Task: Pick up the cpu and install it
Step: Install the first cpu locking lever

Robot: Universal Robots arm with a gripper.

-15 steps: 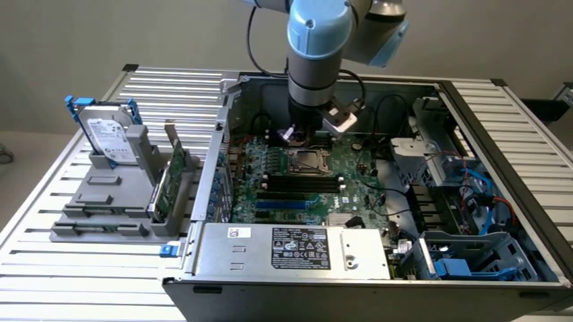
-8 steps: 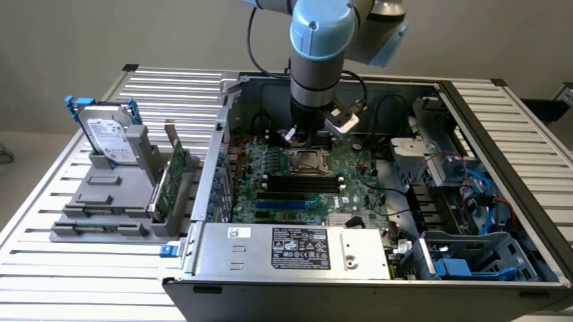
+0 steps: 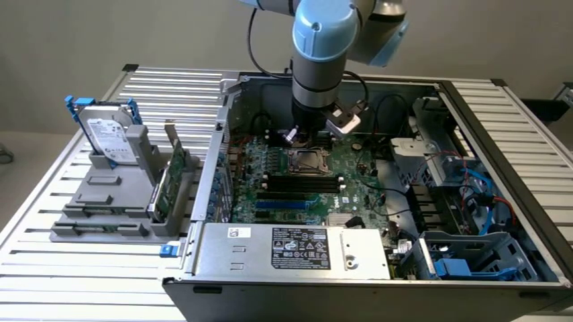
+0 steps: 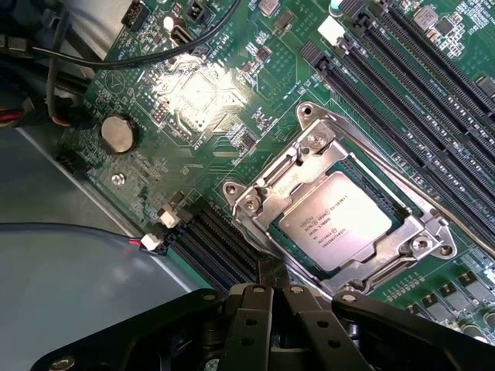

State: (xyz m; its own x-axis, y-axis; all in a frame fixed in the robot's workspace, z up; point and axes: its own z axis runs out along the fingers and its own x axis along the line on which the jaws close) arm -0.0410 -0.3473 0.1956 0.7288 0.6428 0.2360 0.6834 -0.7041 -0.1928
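Observation:
The cpu (image 4: 334, 220), a flat silver-grey square with printed text, lies seated in the metal-framed socket (image 4: 255, 202) on the green motherboard (image 4: 201, 100). My gripper (image 4: 271, 292) hovers just beside the socket's frame, its black fingers pressed together and shut with nothing between them. In the exterior view the gripper (image 3: 309, 136) hangs inside the open computer case, just behind the socket (image 3: 308, 162) in the middle of the motherboard (image 3: 358, 194).
Black memory slots (image 4: 418, 100) run beside the socket. A coin battery (image 4: 118, 133) and black cables (image 4: 116, 58) lie nearby. On the exterior view's left a grey stand (image 3: 107, 201) holds a hard drive (image 3: 109, 139) and an upright green card (image 3: 168, 181). The power supply (image 3: 296, 249) fills the left and middle of the case's front.

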